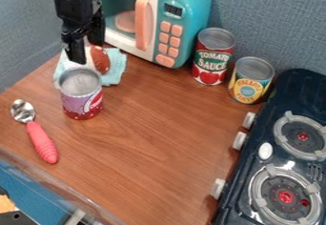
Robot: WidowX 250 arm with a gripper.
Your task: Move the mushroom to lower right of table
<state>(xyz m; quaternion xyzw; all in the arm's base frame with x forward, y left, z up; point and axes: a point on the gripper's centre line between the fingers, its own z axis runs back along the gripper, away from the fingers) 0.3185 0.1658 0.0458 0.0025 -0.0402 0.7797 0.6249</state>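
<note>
The mushroom [100,60], with its reddish brown cap and a whitish part, is at the far left of the counter [153,138], in the camera view. It is seen against a pale blue cloth [113,71], but whether it rests on this cloth or is a little above it, I cannot say. The gripper [86,53] comes from the upper left and hangs down at the mushroom, covering a part of it. If the gripper is clamped on the mushroom or only stands around it, this cannot be told.

Just nearer than the mushroom, a can with a purple and red label [81,93] stands upright, and it hides a part of the cloth. At the near left of this can lies a spoon [35,132], its metal bowl pointing to the far side and its pink handle to the near side.

Behind the cloth, at the far side, there is a toy microwave [191,5] in turquoise and white, having a pink handle and pink buttons. To the right of it stand two upright cans: the red one [212,56], and, somewhat nearer and more right, the yellow one [251,80]. The dark toy stove [270,164] occupies the right side, with round burners and white knobs.
</note>
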